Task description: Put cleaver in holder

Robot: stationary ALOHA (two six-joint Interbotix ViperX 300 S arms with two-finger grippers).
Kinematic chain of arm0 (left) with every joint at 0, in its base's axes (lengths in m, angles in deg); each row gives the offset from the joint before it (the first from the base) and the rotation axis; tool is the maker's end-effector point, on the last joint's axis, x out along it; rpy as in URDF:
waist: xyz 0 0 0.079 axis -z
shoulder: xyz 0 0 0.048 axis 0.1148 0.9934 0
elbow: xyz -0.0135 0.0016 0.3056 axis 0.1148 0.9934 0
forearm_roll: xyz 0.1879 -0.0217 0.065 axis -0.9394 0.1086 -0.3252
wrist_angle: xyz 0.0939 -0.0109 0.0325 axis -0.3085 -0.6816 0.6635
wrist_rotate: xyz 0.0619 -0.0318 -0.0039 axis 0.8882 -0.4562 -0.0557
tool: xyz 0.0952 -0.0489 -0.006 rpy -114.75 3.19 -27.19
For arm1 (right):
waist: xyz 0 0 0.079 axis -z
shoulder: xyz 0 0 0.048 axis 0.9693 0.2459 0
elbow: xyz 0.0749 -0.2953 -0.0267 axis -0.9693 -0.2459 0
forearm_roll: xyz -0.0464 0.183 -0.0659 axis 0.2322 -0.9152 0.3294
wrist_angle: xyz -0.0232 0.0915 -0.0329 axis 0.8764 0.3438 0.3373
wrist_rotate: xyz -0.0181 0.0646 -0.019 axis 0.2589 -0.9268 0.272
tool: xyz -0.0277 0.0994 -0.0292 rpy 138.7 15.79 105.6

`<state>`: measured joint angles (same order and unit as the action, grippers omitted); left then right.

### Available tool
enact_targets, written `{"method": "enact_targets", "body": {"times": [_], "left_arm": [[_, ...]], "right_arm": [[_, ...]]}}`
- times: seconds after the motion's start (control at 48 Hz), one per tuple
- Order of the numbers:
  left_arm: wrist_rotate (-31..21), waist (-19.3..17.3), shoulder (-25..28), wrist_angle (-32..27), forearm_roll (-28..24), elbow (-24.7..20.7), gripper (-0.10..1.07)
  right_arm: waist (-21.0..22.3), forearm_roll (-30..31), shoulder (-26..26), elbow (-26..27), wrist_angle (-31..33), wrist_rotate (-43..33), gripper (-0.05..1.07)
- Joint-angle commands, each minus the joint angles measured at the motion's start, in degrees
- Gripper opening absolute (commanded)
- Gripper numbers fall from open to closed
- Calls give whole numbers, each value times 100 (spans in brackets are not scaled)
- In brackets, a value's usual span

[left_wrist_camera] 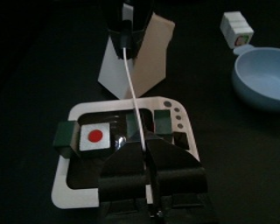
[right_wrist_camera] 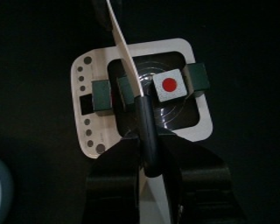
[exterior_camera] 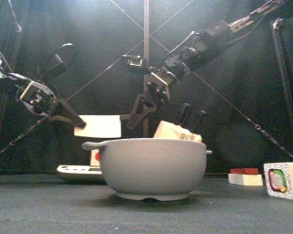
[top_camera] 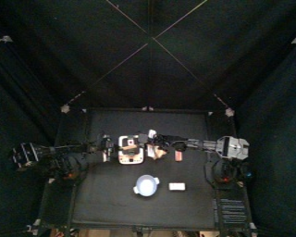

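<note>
Top view: black table (top_camera: 114, 190), black curtains (top_camera: 40, 56).

Cleaver (exterior_camera: 100, 126) with broad whitish blade, raised off the surface, pinched in the left pincer (left_wrist_camera: 149, 156), tan wood-coloured holder (left_wrist_camera: 143, 52) with a pale face, standing tilted near the blade's far end

Black curtains (top_camera: 40, 56) hanging on every side, closing off the pen. Small black table (top_camera: 114, 190) sitting at the 6 o'clock side of the top view. Thin poles (top_camera: 176, 60) crossing overhead toward 12 o'clock. Dim light falling across the matte tabletop.
</note>
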<state>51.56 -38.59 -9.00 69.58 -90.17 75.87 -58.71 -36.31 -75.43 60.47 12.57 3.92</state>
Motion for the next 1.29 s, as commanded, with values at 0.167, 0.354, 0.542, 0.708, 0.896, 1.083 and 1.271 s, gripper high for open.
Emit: {"method": "enact_targets", "body": {"times": [0.167, 0.354, 0.542, 0.708, 0.896, 1.083, 1.271], "left_arm": [[-9, 176, -132, 79, 281, 18, 17], [-35, 246, -185, 79, 642, 53, 30], [-35, 659, -571, 79, 1090, 70, 53], [-44, 861, -1099, -35, 1318, 114, 67], [9, 844, -1784, -404, 2004, 237, 68], [18, 835, -2153, -562, 2232, 466, 68], [18, 835, -2224, -562, 2250, 501, 68]], "right_arm": [[-97, -88, -193, 158, -211, -44, 48], [-193, -360, -308, 79, -211, -53, 48], [-334, -721, -492, -141, -211, -53, 48], [-431, -914, -703, -272, -132, -70, 48], [-642, -1125, -879, -466, 404, -167, 48], [-756, -1644, -1055, -334, 1046, -976, 48], [-756, -1573, -1230, -88, 1854, -2540, 48]]}}
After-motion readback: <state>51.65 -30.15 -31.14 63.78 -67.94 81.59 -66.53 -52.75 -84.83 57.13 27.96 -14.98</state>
